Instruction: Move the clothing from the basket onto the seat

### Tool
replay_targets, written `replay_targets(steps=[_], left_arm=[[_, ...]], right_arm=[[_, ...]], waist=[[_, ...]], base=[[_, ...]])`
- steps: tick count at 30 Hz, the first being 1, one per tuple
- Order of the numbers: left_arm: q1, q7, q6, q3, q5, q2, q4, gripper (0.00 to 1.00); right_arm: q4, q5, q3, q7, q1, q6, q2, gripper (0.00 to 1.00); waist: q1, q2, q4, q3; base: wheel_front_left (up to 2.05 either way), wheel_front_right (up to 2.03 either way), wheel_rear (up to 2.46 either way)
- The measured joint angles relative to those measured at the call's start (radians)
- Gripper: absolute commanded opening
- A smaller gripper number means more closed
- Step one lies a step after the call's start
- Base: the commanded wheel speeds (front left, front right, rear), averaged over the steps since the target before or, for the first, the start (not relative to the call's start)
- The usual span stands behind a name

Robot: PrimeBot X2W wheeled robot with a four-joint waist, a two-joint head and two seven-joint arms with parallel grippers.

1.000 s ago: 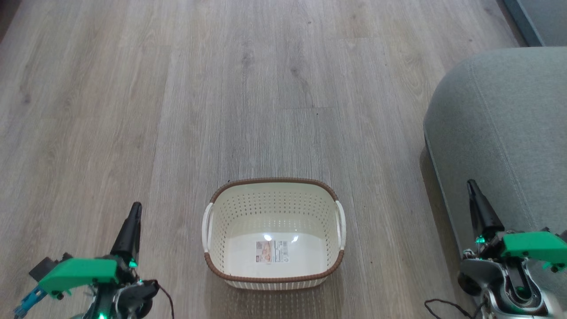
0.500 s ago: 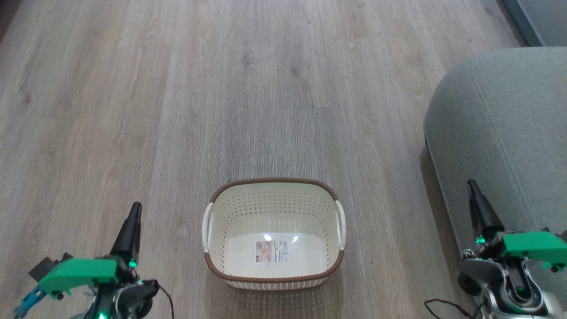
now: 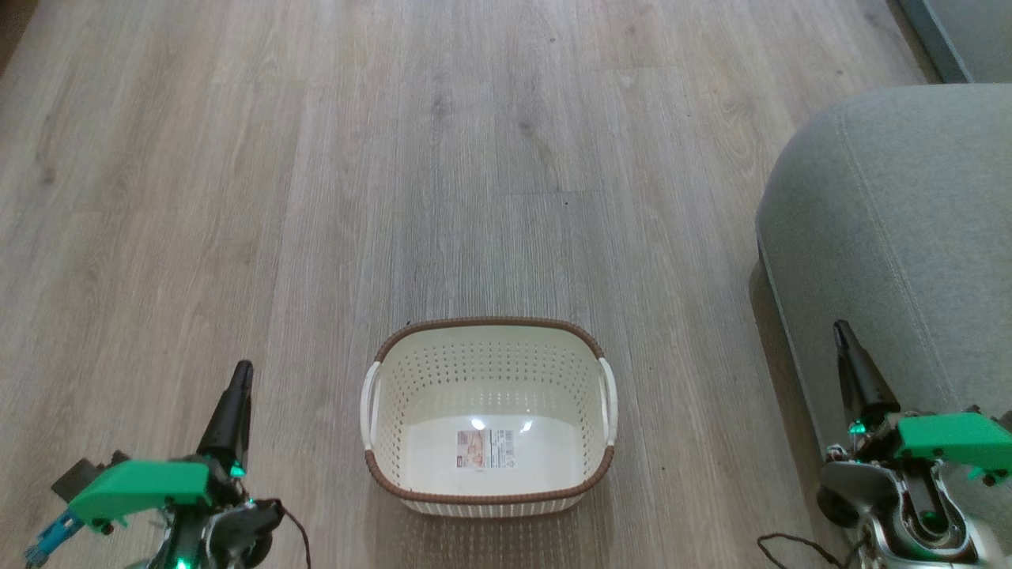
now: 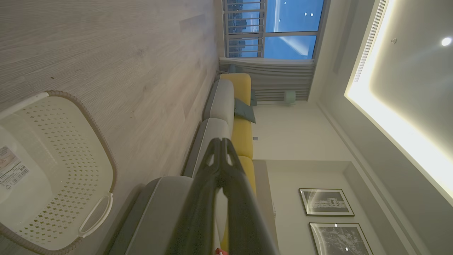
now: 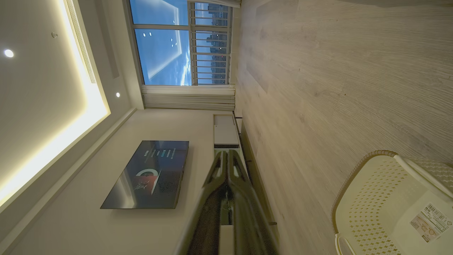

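Home, living room. Wood-plank floor (image 3: 474,158); long grey-and-yellow sofa (image 4: 223,102) with a cushion (image 4: 244,110); wall-mounted TV (image 5: 148,173), low cabinet (image 5: 224,129) along the same wall; two framed prints (image 4: 325,202); tall window (image 5: 162,53), high-rise blocks beyond, gathered curtains (image 5: 187,97); cove-lit ceiling (image 5: 42,88) with spotlights (image 5: 9,53). Household basket (image 3: 490,322) on the floor.

Cream perforated basket (image 3: 486,371) upright, left of grey-green seat (image 3: 893,221), apart.

Soft even light; glare in basket (image 3: 490,322)
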State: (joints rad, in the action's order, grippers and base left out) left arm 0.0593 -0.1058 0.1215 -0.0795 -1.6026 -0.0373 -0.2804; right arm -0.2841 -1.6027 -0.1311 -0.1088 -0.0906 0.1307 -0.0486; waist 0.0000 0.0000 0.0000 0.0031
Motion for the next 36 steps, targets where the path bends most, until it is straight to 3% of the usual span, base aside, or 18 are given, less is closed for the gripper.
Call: replay_targets(steps=[36], left_arm=[[0.000, 0.000, 0.000, 0.000, 0.000, 0.000, 0.000, 0.00]], right_arm=[[0.000, 0.000, 0.000, 0.000, 0.000, 0.000, 0.000, 0.00]], waist=[[0.0000, 0.0000, 0.000, 0.000]], base=[[0.00, 0.00, 0.00]])
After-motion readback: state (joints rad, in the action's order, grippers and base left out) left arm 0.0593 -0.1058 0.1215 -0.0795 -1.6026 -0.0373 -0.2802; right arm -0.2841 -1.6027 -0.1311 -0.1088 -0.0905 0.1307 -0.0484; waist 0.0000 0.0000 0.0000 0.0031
